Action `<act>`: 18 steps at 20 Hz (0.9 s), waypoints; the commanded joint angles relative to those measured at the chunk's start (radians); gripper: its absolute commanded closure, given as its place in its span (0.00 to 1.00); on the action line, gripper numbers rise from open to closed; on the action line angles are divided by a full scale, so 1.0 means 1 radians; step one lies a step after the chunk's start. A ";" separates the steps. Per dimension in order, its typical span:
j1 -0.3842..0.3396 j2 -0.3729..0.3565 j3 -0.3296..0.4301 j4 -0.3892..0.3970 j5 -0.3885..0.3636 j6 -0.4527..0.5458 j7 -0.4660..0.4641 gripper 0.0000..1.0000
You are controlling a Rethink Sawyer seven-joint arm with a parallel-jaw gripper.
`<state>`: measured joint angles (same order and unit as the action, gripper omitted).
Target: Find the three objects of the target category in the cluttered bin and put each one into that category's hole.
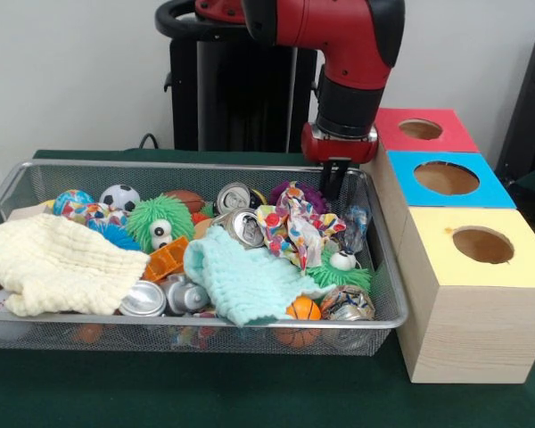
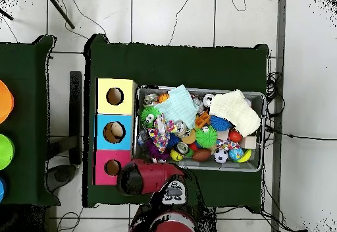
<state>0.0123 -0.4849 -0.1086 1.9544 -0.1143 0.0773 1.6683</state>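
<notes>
We see a green tabletop (image 1: 250, 401) with a big wire bin (image 1: 385, 294) in the middle of the front view. It is full of mixed things: a cream cloth (image 1: 53, 263) at the left, a pale blue cloth (image 1: 241, 281) in the middle, a fuzzy green ball with eyes (image 1: 159, 223), shiny cans (image 1: 234, 198), little balls and crinkly wrappers.

At the right stand three wooden boxes, each with a round hole: a red box (image 1: 446, 134) at the back, a blue box (image 1: 481, 192) in the middle, a yellow box (image 1: 517, 263) in front. We cannot see inside the holes, so we cannot tell if anything has gone in. We think the sorting is mostly or all left to do.

The red arm (image 1: 348, 53) comes down at the top middle. Its pincer (image 1: 336, 178) hangs at the bin's back rim, near the purple fuzzy toy (image 1: 294, 192). We cannot tell how far open the pincer is, and we see nothing in it.
</notes>
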 commanded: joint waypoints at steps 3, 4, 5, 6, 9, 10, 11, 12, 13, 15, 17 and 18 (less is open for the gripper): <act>-0.016 0.144 0.090 -0.036 0.030 -0.080 0.189 1.00; -0.019 0.144 0.090 -0.033 0.028 -0.084 0.187 1.00; -0.022 0.147 0.091 -0.032 0.027 -0.090 0.186 1.00; -0.023 0.154 0.092 -0.033 0.027 -0.094 0.185 1.00; -0.027 0.162 0.094 -0.021 0.022 -0.123 0.188 1.00; -0.026 0.161 0.093 -0.016 0.021 -0.132 0.190 1.00; -0.025 0.159 0.091 -0.012 0.020 -0.141 0.192 1.00; -0.023 0.164 0.088 -0.009 0.022 -0.145 0.194 1.00; -0.021 0.158 0.087 -0.001 0.022 -0.147 0.196 1.00; -0.020 0.158 0.086 0.010 0.024 -0.152 0.199 1.00; -0.019 0.148 0.085 0.025 0.024 -0.152 0.200 1.00; -0.014 0.144 0.083 0.033 0.024 -0.157 0.203 1.00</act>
<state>0.0089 -0.4296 -0.1091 1.9534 -0.1102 -0.0584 1.6683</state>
